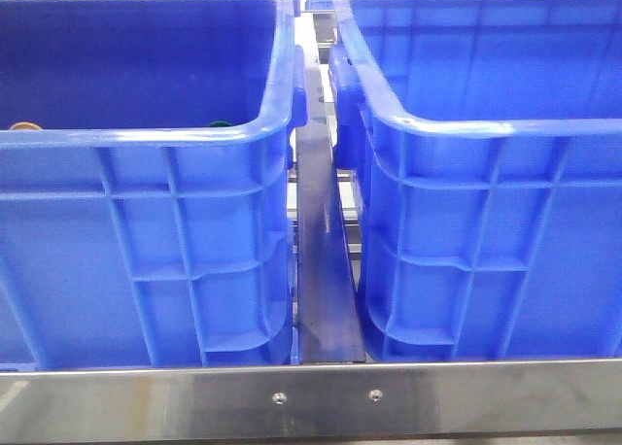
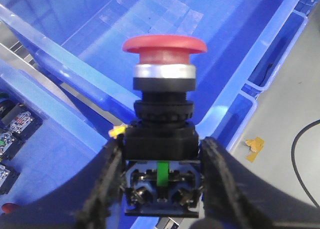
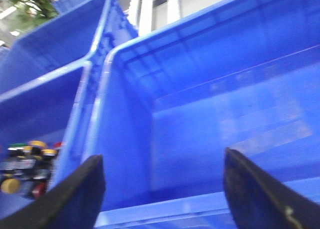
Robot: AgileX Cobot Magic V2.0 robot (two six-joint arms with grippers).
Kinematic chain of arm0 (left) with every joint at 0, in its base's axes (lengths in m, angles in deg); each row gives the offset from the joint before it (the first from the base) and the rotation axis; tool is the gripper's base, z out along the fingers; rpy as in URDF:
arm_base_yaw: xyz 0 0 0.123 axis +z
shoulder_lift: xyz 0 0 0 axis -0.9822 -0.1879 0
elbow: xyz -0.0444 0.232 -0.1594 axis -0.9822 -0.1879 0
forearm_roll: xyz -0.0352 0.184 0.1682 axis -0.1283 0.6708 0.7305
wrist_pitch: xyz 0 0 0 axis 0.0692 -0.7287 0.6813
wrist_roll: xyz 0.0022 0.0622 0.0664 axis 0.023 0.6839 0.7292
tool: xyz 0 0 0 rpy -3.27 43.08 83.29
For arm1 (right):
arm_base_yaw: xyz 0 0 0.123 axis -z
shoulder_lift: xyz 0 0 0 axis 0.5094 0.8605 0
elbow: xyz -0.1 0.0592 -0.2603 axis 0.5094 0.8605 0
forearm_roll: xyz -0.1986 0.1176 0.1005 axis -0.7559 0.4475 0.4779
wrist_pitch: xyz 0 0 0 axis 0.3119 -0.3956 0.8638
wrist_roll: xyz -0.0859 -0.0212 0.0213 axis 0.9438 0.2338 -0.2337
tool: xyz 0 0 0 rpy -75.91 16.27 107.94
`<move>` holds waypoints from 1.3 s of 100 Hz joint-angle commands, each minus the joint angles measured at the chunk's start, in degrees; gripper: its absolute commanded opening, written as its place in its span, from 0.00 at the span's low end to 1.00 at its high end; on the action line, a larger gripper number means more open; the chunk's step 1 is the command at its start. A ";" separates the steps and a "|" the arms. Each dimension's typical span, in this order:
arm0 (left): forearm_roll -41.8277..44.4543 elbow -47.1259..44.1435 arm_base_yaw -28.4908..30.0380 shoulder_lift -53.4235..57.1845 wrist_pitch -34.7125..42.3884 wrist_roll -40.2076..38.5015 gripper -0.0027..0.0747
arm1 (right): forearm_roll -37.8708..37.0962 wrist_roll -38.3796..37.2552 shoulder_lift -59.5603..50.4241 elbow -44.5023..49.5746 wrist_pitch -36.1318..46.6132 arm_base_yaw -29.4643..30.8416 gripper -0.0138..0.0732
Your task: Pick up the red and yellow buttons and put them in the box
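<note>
The two ribbed plastic crates, left (image 1: 146,231) and right (image 1: 486,241), are saturated blue; a grey-blue strip (image 1: 326,270) lies between them, and a brushed silver metal rail (image 1: 311,401) crosses below. The mushroom-head push button (image 2: 164,124) has a red domed cap, a silver collar, a black body and a green stripe at its base. The left claw (image 2: 161,189) is matte black, as is the right claw (image 3: 160,189). In the left crate lie buttons with yellow, red and green caps (image 3: 30,164).

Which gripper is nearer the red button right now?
Left. The left gripper has its jaws clamped on the red button body. The right gripper is open above a blue bin, holding nothing.
</note>
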 commanded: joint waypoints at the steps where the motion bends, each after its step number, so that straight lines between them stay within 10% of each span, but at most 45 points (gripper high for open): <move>1: 1.17 1.60 -0.59 1.17 3.85 0.10 0.01 | 5.25 0.54 1.05 -1.73 4.05 0.00 0.81; 62: 1.17 1.60 -0.59 1.17 3.85 0.10 0.01 | 70.30 57.73 29.17 -2.42 -12.59 0.00 0.81; 130: 1.17 1.60 -0.59 1.17 3.85 0.10 0.01 | 70.65 60.74 49.85 -15.33 -18.36 -14.10 0.81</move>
